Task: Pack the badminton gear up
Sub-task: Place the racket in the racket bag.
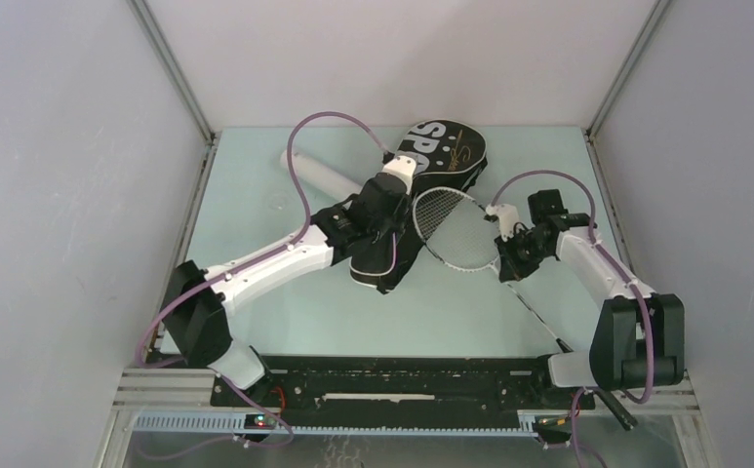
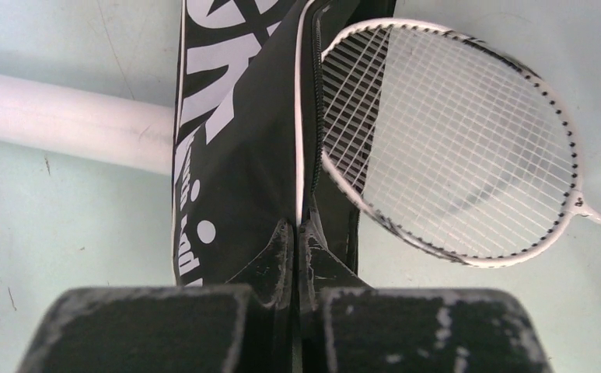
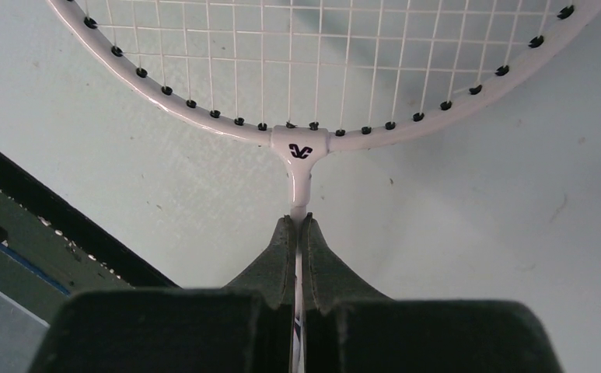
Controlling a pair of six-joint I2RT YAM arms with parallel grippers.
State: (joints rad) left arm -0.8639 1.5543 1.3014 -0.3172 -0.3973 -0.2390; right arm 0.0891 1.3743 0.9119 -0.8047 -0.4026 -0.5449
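Pinching tight, the left gripper [image 2: 295, 233] has its fingers pressed together on the piped zip edge of the black bag [image 1: 451, 156]; the cloth is caught right at the tips. In the top view the bag lies slantwise on the table [image 1: 451, 312], from 12 o'clock down towards the middle, white lettering up. The left arm [image 1: 275, 258] sprawls across the bag's middle and hides it.

Over between 3 and 4 o'clock the right gripper [image 3: 298, 225] is clamped just as close on the racquet [image 1: 456, 229], gripping the thin shaft directly below the throat. The strung head lies flat just right of the bag, and its rim overlaps the bag's dark open edge; whether it sits under the flap or on top I cannot tell. The handle trails off towards 5 o'clock.

The white tube [image 1: 319, 175] rests at 11 o'clock, one end lost behind the bag; a purple cable [image 1: 299, 161] loops over it. A black rail [image 1: 402, 375] runs along 6 o'clock.
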